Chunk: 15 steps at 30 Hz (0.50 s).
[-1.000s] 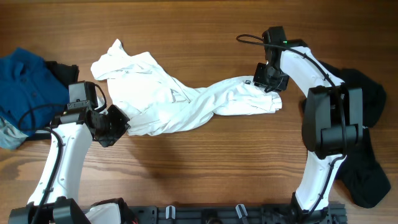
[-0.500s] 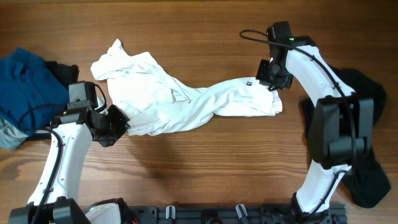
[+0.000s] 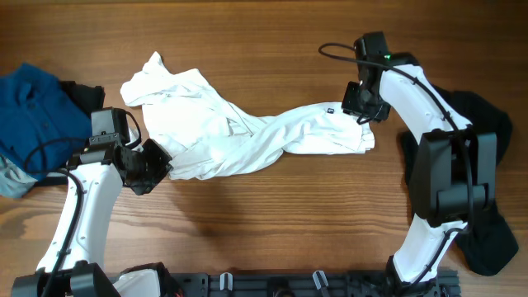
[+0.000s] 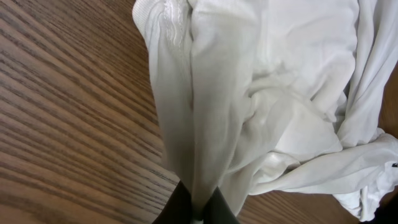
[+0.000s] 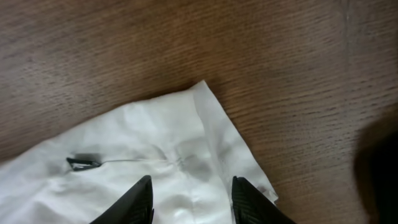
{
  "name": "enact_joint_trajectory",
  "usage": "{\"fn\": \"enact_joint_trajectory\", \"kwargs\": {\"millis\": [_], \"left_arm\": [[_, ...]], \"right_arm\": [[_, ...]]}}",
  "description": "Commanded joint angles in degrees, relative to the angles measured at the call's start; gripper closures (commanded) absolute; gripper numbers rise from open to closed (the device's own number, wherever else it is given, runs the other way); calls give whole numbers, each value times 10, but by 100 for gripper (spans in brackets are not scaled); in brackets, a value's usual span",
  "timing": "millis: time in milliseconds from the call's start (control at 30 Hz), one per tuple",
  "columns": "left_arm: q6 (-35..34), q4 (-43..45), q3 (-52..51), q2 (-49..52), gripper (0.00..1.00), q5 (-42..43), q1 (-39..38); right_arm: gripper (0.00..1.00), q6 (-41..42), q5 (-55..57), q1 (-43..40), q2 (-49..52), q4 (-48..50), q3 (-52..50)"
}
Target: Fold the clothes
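There are 1 white T-shirt (image 3: 247,136), 1 blue garment (image 3: 33,115), 2 black garments (image 3: 487,231) and 2 arms, left (image 3: 82,206) and right (image 3: 425,95).

Table (image 3: 272,33): brown wood; grain runs left to right, with darker streaks; surface matte in both wrist views; rail (image 3: 346,286): black, lying along the near edge; pale clips (image 3: 317,279) stand on it, spaced apart.

My right gripper (image 3: 361,109) edges toward the worktop's right edge, jaws spread above the end of the white T-shirt (image 3: 247,132). The small dark neck tag (image 3: 328,110) now shows clear of my fingers.
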Motion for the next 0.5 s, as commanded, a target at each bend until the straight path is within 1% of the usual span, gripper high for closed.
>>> {"fn": "enact_joint_trajectory", "kwargs": {"millis": [0, 133, 467], "left_arm": [[12, 2, 3, 2, 96, -3, -3], [12, 2, 3, 2, 96, -4, -3], [12, 2, 3, 2, 96, -3, -3]], "right_arm": [[58, 1, 12, -2, -2, 14, -21], [58, 0, 1, -2, -2, 42, -37], [58, 0, 1, -2, -2, 56, -37]]}}
